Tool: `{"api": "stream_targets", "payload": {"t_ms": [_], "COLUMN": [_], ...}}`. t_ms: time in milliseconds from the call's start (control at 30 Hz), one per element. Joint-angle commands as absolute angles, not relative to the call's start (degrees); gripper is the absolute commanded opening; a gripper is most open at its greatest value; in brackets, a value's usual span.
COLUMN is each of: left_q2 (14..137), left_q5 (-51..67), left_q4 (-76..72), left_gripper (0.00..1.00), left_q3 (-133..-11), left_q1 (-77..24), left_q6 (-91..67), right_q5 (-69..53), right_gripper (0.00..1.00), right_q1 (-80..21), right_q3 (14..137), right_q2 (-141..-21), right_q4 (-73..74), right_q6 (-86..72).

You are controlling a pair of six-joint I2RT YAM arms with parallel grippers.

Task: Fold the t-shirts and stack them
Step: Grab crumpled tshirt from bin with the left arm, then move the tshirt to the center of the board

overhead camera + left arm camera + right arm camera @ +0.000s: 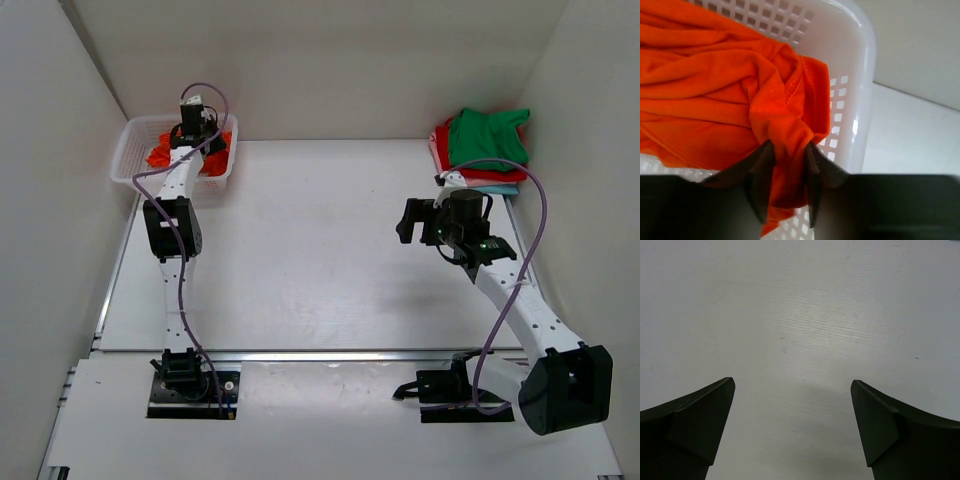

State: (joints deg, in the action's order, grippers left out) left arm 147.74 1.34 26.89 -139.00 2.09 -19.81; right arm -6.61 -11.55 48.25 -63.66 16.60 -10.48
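A bright orange t-shirt (160, 157) lies crumpled in the white mesh basket (130, 150) at the far left of the table. In the left wrist view my left gripper (790, 144) is shut on a bunched fold of that orange t-shirt (715, 90), next to the basket wall (860, 60). In the top view the left gripper (196, 128) is over the basket. At the far right lies a stack of folded t-shirts with a green one (487, 135) on top and red (480, 178), pink (436, 145) and light blue (505, 189) edges under it. My right gripper (412, 220) (792, 384) is open above bare table.
White walls close in the table on the left, back and right. The basket stands in the back left corner and the folded stack in the back right corner. A metal rail (320, 355) runs along the table's near edge by the arm bases.
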Motion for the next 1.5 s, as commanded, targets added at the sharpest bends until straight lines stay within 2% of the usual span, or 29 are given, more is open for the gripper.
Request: {"api": "stream_targets", "payload": {"t_ms": [0,33,133,233,267,367,433,500,600,667,800,833,867,900,933,967,1000,1067,1100,1133,1167,1200,1233,1267,1400,1467], "left_q2": [147.1,146.7,142.6,135.4,127.1,115.2,106.3,102.2,95.0,91.6,89.0,88.8,88.4,88.1,88.2,88.0,87.3,86.4,85.8,85.5,85.5,85.3,85.1,84.5,81.3,80.7], "left_q5": [2.7,2.2,0.1,-2.2,-1.1,5.1,14.5,19.0,19.7,22.4,26.7,25.2,22.8,22.2,20.1,19.4,18.9,17.4,17.0,16.9,17.7,18.6,19.4,20.2,20.1,21.2], "left_q4": [29.4,30.5,31.9,30.5,28.3,22.4,21.8,23.6,21.5,15.0,12.0,12.0,12.3,13.1,13.3,13.8,13.0,10.1,7.5,5.9,4.9,4.1,3.2,3.5,5.7,7.1], "left_gripper": [0.19,0.0,0.0,0.0,0.0,0.0,0.0,0.0,0.0,0.0,0.0,0.0,0.0,0.0,0.0,0.0,0.0,0.0,0.05,0.28,0.41,0.42,0.44,0.46,0.42,0.42], "left_q3": [-144.1,-145.4,-148.3,-145.2,-141.3,-130.6,-128.8,-130.1,-127.2,-119.7,-111.5,-108.1,-104.5,-101.1,-99.1,-94.9,-89.2,-78.5,-71.9,-66.6,-64.3,-60.9,-58.2,-57.4,-54.9,-54.8], "left_q1": [2.4,2.8,3.1,1.9,1.2,-1.0,-3.8,-8.2,-16.2,-16.4,-14.1,-14.4,-15.0,-15.0,-14.8,-15.1,-14.6,-13.9,-13.0,-12.2,-11.7,-11.1,-10.3,-10.1,-11.8,-12.4], "left_q6": [-21.5,-22.1,-21.7,-19.7,-19.5,-23.3,-25.3,-25.9,-28.4,-34.1,-38.8,-37.8,-36.0,-34.6,-33.8,-33.1,-33.0,-33.8,-34.4,-34.1,-34.2,-33.8,-33.9,-33.7,-30.7,-30.1], "right_q5": [-7.4,-7.5,-7.6,-7.6,-7.6,-7.5,-8.1,-8.2,-10.0,-10.7,-11.0,-12.0,-12.5,-13.9,-15.6,-16.2,-17.8,-18.5,-18.4,-17.3,-16.7,-16.4,-16.7,-17.0,-16.4,-15.6], "right_gripper": [0.99,0.99,0.99,0.99,0.99,0.99,0.99,0.99,0.99,1.0,1.0,0.96,0.85,0.64,0.49,0.09,0.0,0.0,0.0,0.02,0.09,0.27,0.35,0.37,0.36,0.4], "right_q1": [-10.6,-10.5,-10.9,-12.2,-12.5,-13.1,-13.1,-12.4,-11.0,-10.2,-11.2,-10.9,-11.0,-10.1,-8.8,-7.7,-7.0,-6.2,-6.4,-6.7,-7.1,-7.5,-7.6,-8.3,-13.3,-16.8], "right_q3": [48.2,47.8,46.7,44.2,42.6,36.9,34.0,31.5,30.1,30.0,30.8,30.6,30.1,29.4,29.3,29.1,29.0,28.8,29.2,29.4,29.5,29.6,29.7,29.5,29.1,28.1], "right_q2": [-62.0,-61.4,-60.6,-59.4,-58.4,-55.3,-53.9,-53.2,-51.6,-51.5,-47.8,-46.8,-45.2,-44.0,-43.6,-43.2,-43.0,-42.9,-42.7,-42.6,-42.5,-42.1,-42.3,-42.3,-44.3,-46.0], "right_q4": [13.4,13.4,13.3,12.6,11.6,9.8,9.0,9.6,11.6,13.4,14.9,14.3,14.0,13.5,12.9,12.7,13.2,13.7,14.1,14.3,14.6,14.2,14.1,13.6,8.8,6.3], "right_q6": [-10.2,-10.3,-10.9,-11.9,-13.1,-15.3,-16.7,-17.6,-19.0,-19.1,-20.0,-20.5,-20.5,-20.6,-20.6,-20.7,-20.6,-19.9,-19.8,-19.9,-19.9,-19.7,-19.7,-19.7,-21.6,-23.0]}}
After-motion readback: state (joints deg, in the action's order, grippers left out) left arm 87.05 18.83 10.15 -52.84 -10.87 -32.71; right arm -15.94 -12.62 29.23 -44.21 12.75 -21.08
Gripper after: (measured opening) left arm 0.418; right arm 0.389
